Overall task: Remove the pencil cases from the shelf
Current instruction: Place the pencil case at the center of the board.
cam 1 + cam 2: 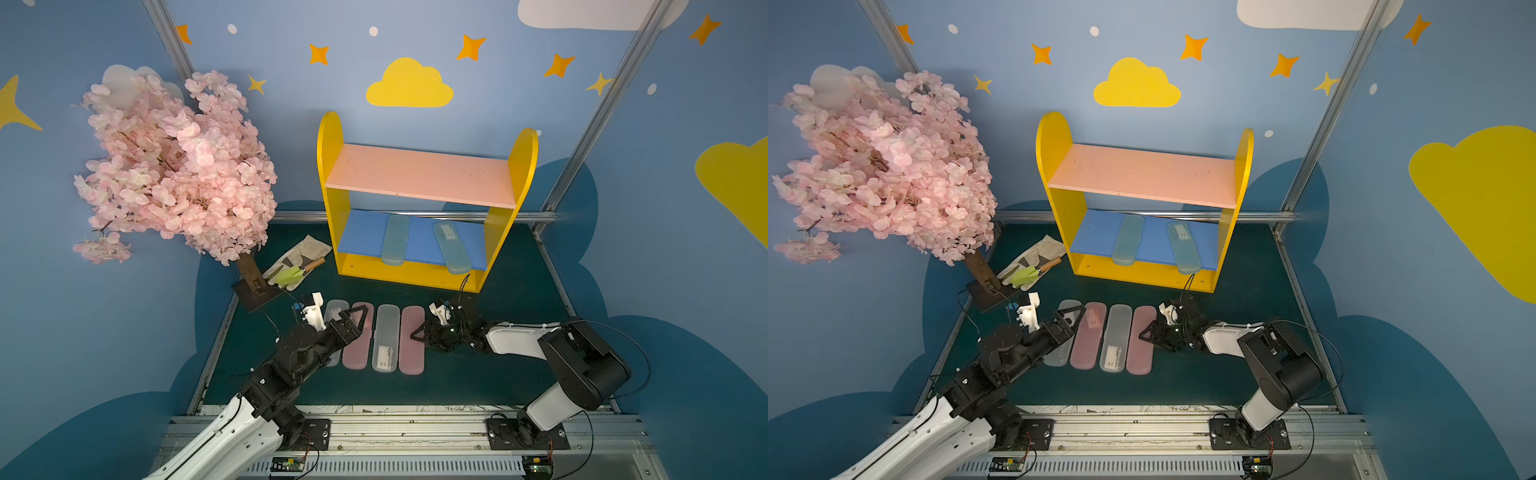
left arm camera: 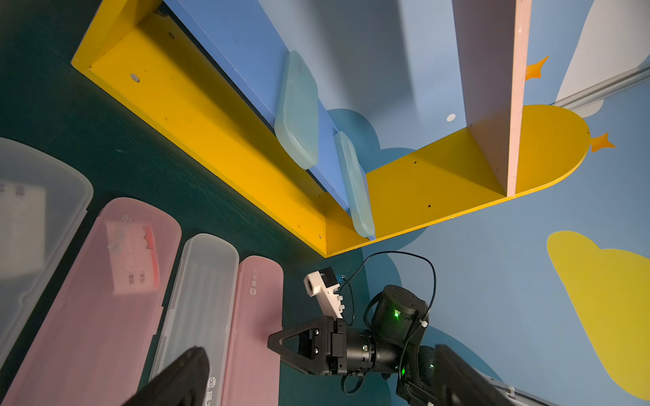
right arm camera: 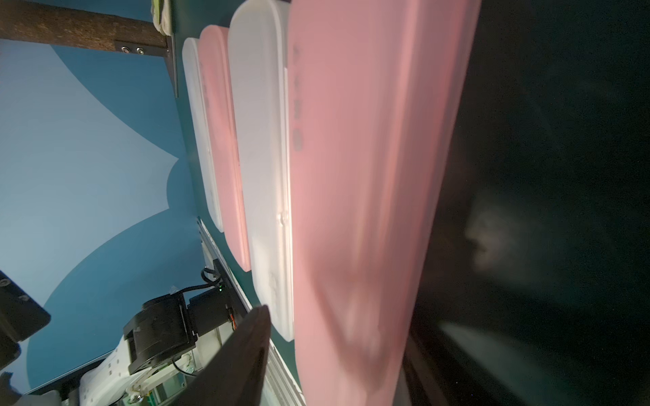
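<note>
Two blue cases [image 1: 395, 239] are lying on the shelf's [image 1: 332, 199] lower board. Four other cases [image 1: 386, 338] are lying side by side on the counter [image 1: 498, 365]. The left hand [image 1: 351, 318] is hovering released above them. The right hand [image 1: 417, 334] is sitting at the end pink case [image 1: 411, 349]; I cannot tell its grip.

Green table [image 1: 478, 374], shelf [image 1: 415, 276] at its far side.
Near row of four pencil cases [image 1: 385, 336]; glove [image 1: 309, 249] and tree base [image 1: 253, 296] far left; two blue cases [image 1: 395, 239] on the shelf's blue board [image 1: 361, 237].

Left arm [image 1: 224, 436], right arm [image 1: 515, 338]: white shells, black joints, white camera mounts [image 1: 314, 309]; right end effector [image 2: 278, 351] black, triangular.
</note>
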Available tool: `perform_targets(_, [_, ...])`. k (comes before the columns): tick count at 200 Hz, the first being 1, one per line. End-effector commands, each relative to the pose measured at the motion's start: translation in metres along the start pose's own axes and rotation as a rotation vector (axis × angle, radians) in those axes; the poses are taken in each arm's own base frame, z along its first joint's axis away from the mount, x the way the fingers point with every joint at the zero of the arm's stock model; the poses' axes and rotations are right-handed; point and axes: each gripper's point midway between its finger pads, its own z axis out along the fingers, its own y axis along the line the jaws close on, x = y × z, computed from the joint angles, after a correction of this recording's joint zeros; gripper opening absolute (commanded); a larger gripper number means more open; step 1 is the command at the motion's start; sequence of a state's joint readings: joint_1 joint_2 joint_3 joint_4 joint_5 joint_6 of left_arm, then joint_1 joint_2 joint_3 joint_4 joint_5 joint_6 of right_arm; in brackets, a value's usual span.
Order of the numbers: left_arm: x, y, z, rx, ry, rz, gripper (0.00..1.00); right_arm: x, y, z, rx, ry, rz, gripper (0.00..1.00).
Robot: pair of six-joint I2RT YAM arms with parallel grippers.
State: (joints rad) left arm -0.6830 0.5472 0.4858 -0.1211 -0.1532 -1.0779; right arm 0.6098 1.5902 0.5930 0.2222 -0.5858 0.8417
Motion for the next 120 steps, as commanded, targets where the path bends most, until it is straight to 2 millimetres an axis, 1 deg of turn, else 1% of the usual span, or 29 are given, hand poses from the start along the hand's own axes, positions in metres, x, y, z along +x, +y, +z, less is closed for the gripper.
perform_targets(1, [-0.001, -0.005, 0.003, 0.014, 0.003, -0.01, 1.0, -0.003, -0.001, -0.011, 0.064, -0.018, -0.037, 0.64])
perform_targets(22, [0.0, -0.003, 0.006, -0.015, 0.013, -0.02, 1.0, -0.001, -0.007, -0.019, 0.113, -0.025, -0.049, 0.7])
perform_targets(47, [0.001, -0.006, 0.013, -0.022, 0.028, -0.027, 1.0, 0.002, -0.009, -0.031, 0.156, -0.042, -0.078, 0.79])
perform_targets(59, [0.001, -0.009, 0.019, -0.013, 0.03, -0.028, 1.0, 0.003, -0.008, -0.039, 0.176, -0.056, -0.104, 0.87])
perform_targets(71, [0.0, -0.013, 0.024, -0.004, 0.03, -0.03, 1.0, 0.003, -0.006, -0.048, 0.193, -0.073, -0.138, 0.93])
perform_targets(78, [-0.001, -0.015, 0.028, -0.002, 0.029, -0.026, 1.0, 0.003, -0.004, -0.053, 0.201, -0.086, -0.156, 0.98])
perform_targets(104, [-0.003, -0.018, 0.044, -0.023, 0.033, -0.021, 1.0, 0.0, 0.001, -0.076, 0.239, -0.159, -0.226, 0.98])
perform_targets(120, [-0.006, -0.022, 0.058, -0.009, 0.037, -0.033, 1.0, -0.004, 0.01, -0.093, 0.246, -0.219, -0.278, 0.98])
